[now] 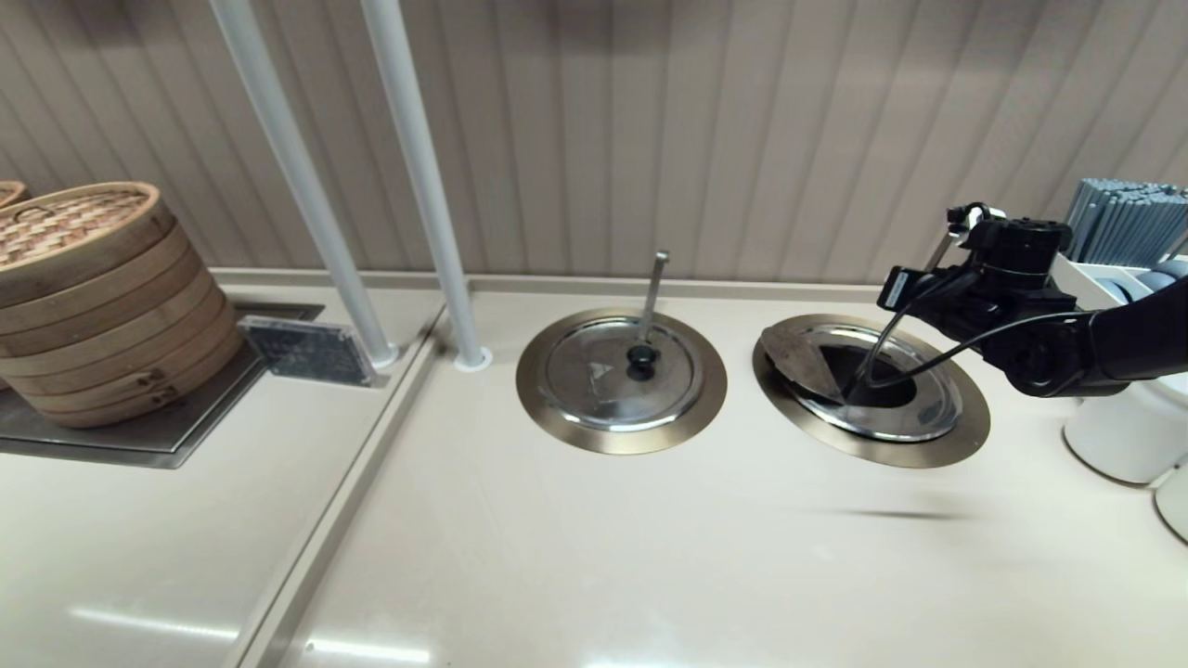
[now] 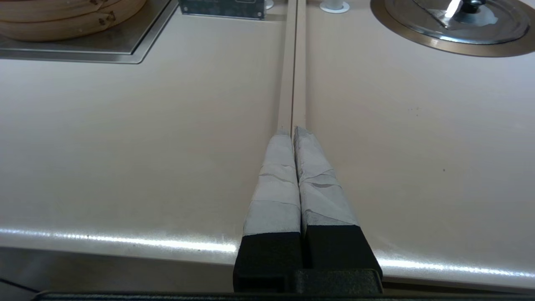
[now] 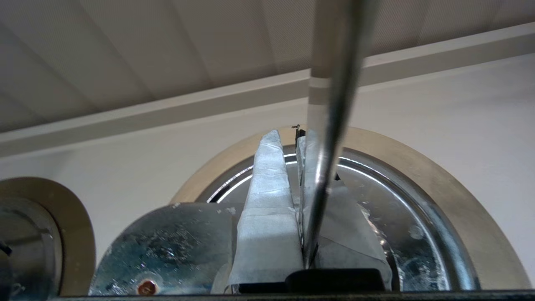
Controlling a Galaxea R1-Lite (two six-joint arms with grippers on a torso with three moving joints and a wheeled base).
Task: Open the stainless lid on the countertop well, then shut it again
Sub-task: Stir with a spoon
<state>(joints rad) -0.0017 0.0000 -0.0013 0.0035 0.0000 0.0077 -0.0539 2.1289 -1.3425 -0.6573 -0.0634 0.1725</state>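
Observation:
The stainless lid (image 1: 914,408) sits in the right-hand countertop well (image 1: 965,436). Its wedge flap (image 1: 800,357) is swung up and over to the left, so the dark inside (image 1: 877,390) shows. The knob is hidden. The ladle handle (image 1: 939,252) slants up out of the opening. My right gripper (image 1: 889,289) hangs above the well's far side. In the right wrist view that gripper (image 3: 286,136) is shut, with the ladle handle (image 3: 334,104) running through the slot at the finger bases. The flap's underside (image 3: 167,246) lies beside it. My left gripper (image 2: 292,130) is parked, shut, over the counter seam.
The twin lid (image 1: 603,380) with its black knob lies closed in the left well. Two white poles (image 1: 422,186) rise to the left of it. A bamboo steamer (image 1: 102,297) stands at far left. White pots (image 1: 1123,436) and a grey stick holder (image 1: 1128,223) crowd the right edge.

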